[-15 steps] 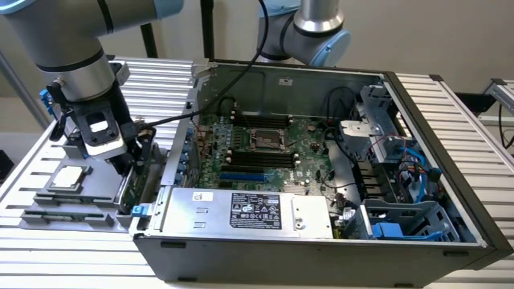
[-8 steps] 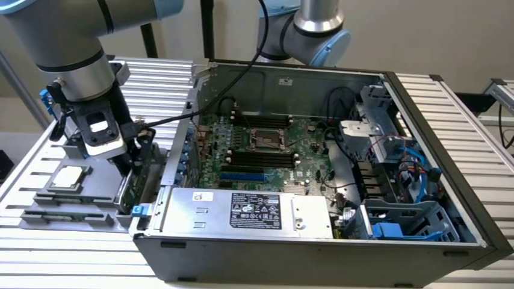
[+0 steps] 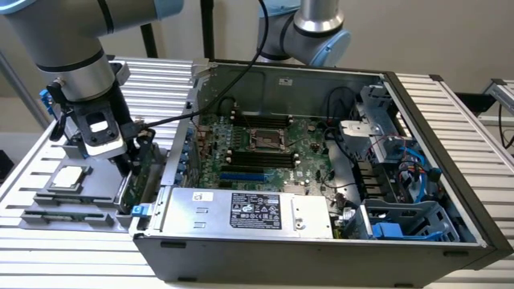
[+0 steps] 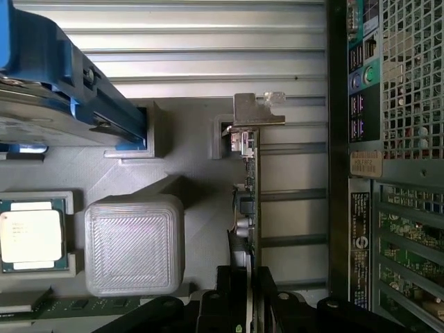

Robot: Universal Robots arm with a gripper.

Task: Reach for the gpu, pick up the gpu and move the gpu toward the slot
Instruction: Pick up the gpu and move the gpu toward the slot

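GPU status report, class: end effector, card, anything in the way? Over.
End effector low at the gpu. Gpu on edge in grey holder, beside the case. No obstruction seen around card.

One gpu (image 4: pixel 253 208), one processor chip (image 4: pixel 29 236) and one hard drive (image 4: pixel 31 121) are counted on one grey holder (image 4: pixel 201 180). One open computer case (image 3: pixel 321 253) is counted on the table (image 3: pixel 466 108). Two robot arms (image 3: pixel 76 60) are seen.

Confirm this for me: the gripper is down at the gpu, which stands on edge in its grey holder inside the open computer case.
Wrong on one point: the exterior view shows the grey holder outside the open computer case, beside it on that view's left. The gpu does stand on edge in it, with the gripper down at it.
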